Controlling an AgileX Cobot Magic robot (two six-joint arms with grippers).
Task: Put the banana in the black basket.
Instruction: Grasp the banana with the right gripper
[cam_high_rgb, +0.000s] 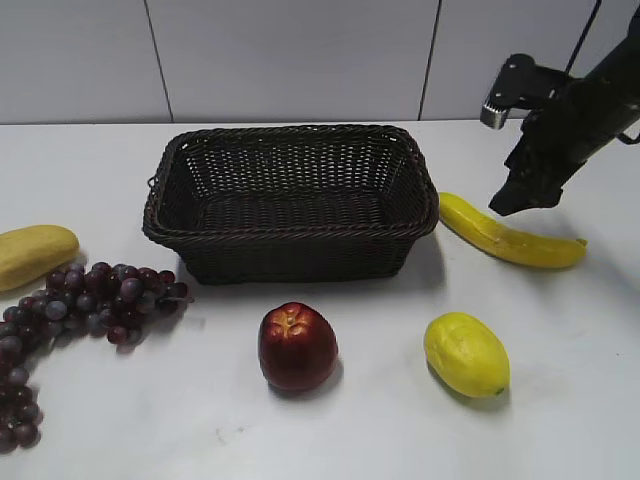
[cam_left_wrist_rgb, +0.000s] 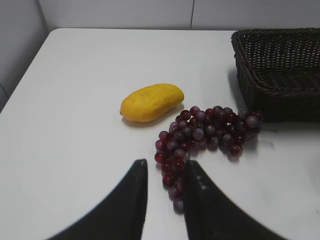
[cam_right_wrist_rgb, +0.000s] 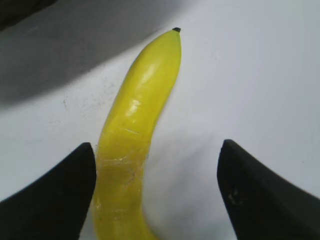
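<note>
Yellow banana (cam_right_wrist_rgb: 132, 145) lies between the spread right end effector (cam_right_wrist_rgb: 156, 192).

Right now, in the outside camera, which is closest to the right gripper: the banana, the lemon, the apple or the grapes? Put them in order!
Nearest first from the right gripper:
1. The banana, lying just under it beside the basket's right end.
2. The lemon, at the front right.
3. The apple, at the front middle.
4. The grapes, far over on the left.

Yellow banana (cam_high_rgb: 507, 238) flat on table, right of empty black basket (cam_high_rgb: 290, 200)
</note>
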